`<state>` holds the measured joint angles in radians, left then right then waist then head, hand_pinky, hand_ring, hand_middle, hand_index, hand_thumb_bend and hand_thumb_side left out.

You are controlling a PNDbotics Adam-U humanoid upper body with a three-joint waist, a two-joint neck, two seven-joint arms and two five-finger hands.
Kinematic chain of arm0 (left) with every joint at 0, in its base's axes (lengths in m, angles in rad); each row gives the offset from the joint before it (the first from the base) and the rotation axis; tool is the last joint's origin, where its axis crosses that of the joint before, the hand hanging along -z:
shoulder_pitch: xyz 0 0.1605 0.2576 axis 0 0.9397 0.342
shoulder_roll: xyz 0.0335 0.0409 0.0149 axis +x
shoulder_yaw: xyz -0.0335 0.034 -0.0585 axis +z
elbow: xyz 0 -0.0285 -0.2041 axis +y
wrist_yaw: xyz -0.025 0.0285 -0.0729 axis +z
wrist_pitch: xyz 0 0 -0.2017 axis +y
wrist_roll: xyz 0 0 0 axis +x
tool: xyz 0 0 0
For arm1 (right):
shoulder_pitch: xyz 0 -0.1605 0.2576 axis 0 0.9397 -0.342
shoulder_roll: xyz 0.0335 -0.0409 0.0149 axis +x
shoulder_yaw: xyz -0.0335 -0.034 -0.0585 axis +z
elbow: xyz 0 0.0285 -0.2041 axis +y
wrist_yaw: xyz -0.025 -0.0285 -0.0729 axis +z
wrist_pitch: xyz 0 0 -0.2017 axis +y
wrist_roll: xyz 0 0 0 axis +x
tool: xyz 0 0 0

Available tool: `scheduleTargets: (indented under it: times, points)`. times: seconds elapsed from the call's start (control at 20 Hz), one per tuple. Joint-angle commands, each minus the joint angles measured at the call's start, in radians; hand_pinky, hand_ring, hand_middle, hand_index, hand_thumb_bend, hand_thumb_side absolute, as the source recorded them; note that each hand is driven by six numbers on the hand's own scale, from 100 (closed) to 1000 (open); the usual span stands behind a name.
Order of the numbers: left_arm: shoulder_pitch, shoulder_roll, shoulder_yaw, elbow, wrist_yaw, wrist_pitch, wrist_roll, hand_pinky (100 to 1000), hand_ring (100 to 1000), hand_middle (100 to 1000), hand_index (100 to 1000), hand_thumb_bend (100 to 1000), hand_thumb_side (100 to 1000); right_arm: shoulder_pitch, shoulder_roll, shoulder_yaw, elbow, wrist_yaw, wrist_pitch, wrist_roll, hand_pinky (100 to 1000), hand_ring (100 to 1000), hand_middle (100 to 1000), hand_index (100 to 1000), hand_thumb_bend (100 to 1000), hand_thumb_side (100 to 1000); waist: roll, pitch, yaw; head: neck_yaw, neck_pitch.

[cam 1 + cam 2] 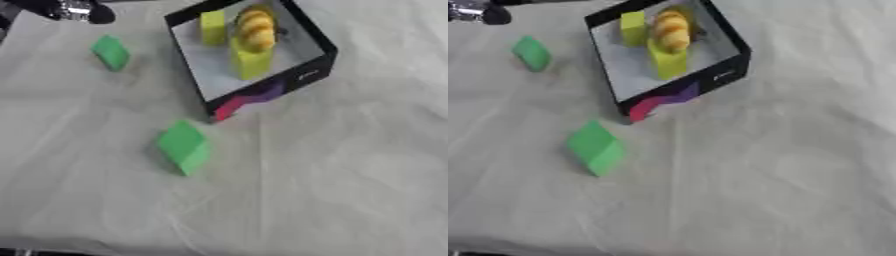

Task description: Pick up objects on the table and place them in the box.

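- The left robot hand point(74, 10) shows at the upper left corner, well left of the box: black with a silver part. Only a bit of it is in view, and I cannot tell whether its fingers are spread or curled. It touches nothing that can be seen.
- A small green block point(111, 52) lies on the table point(350, 175), left of the box and apart from it, below the robot hand.
- A bigger green block point(184, 147) lies below the box's near left corner, near it but not touching. It sits askew, with a darker top face and a lighter side face.
- The box point(319, 45) stands at the upper middle, turned at an angle. Its walls are black, its floor pale grey, and its near outer wall bears a pink and purple patch at the lower left corner.
- Inside the box, a small yellow block point(213, 27) stands toward the far left wall.
- Right of it in the box, a taller yellow-green block point(251, 62) stands upright near the middle of the floor.
- A yellow-orange lumpy thing point(255, 27) rests on or just behind the tall block's top; which of the two I cannot tell.
- The table is covered with a creased white cloth, bare to the right of the box.
- The right robot hand shows in neither view.
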<state>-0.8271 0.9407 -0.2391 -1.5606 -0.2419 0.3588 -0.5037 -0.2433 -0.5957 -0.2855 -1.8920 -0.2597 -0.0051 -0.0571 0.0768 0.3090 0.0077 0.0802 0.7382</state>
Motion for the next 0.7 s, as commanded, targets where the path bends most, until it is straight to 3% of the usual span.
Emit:
scheduleTargets:
  times: [0.05,0.35,0.7]
  points:
    - [-0.032,0.004,0.000,0.054,-0.033,0.016,0.008,846,788,751,802,700,510,0.001,-0.027,-0.017,-0.006,0.008,-0.008,-0.004,806,708,683,833,100,651,-0.017,-0.003,0.003,-0.003,0.006]
    - [-0.053,-0.020,-0.012,0.135,-0.097,0.024,0.015,848,792,754,805,722,488,0.009,-0.021,-0.019,-0.003,0.014,-0.009,-0.005,806,707,683,833,100,654,-0.028,0.003,0.017,-0.001,0.001]
    - [-0.038,-0.030,-0.009,0.168,-0.134,0.034,0.036,853,797,757,808,745,465,0.021,-0.015,-0.024,0.001,0.018,-0.013,-0.008,806,707,683,833,100,656,-0.046,0.008,0.045,0.013,-0.027]
